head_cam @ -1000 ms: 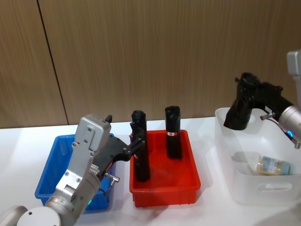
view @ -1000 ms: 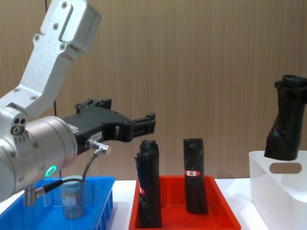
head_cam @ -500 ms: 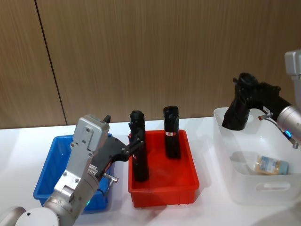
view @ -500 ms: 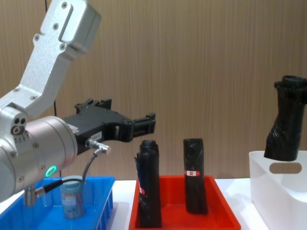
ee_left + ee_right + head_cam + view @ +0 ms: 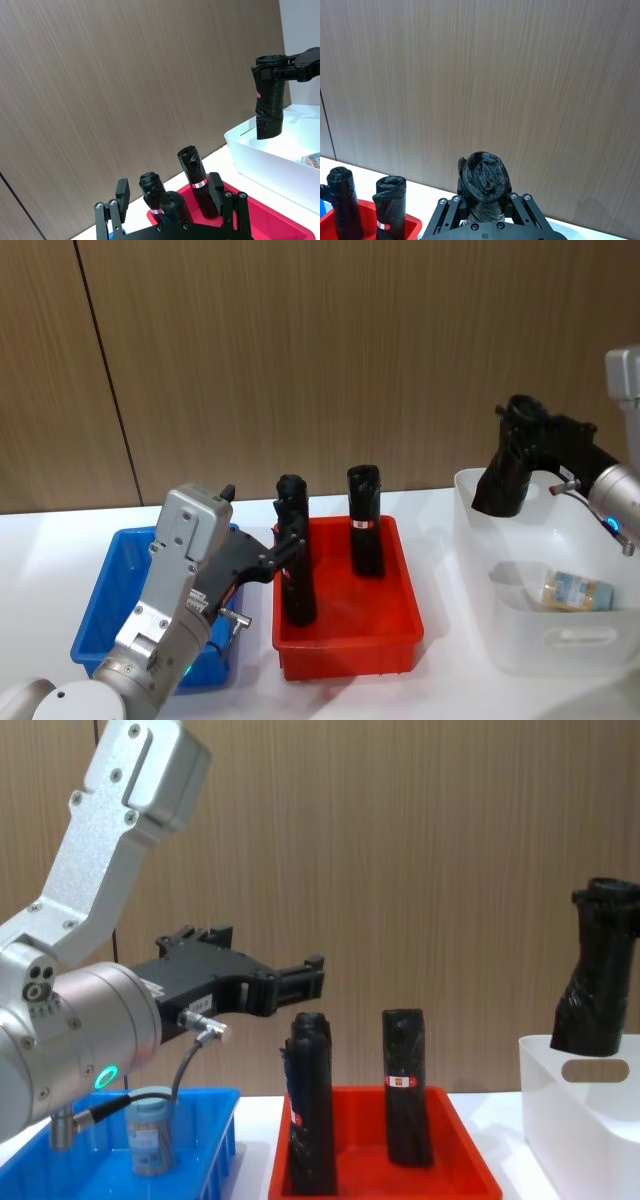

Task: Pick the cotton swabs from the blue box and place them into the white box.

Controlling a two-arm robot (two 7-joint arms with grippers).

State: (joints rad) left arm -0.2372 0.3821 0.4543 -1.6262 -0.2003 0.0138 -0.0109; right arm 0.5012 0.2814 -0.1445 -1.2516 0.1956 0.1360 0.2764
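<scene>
One cotton swabs jar (image 5: 150,1131) with a pale lid stands upright in the blue box (image 5: 216,1145), and the blue box (image 5: 108,585) lies at the table's left. My left gripper (image 5: 284,546) hovers open above the gap between the blue box and the red bin, its fingers (image 5: 121,193) wide apart with nothing held. Another cotton swabs jar (image 5: 577,592) lies on its side inside the white box (image 5: 560,645) at the right. My right gripper (image 5: 522,438) is shut on a black roll (image 5: 595,982) hanging over the white box's back left corner (image 5: 556,1115).
A red bin (image 5: 345,640) sits between the two boxes with three black rolls (image 5: 365,520) standing upright in it, the nearest one (image 5: 294,550) just beside my left fingertips. A wooden wall stands right behind the table.
</scene>
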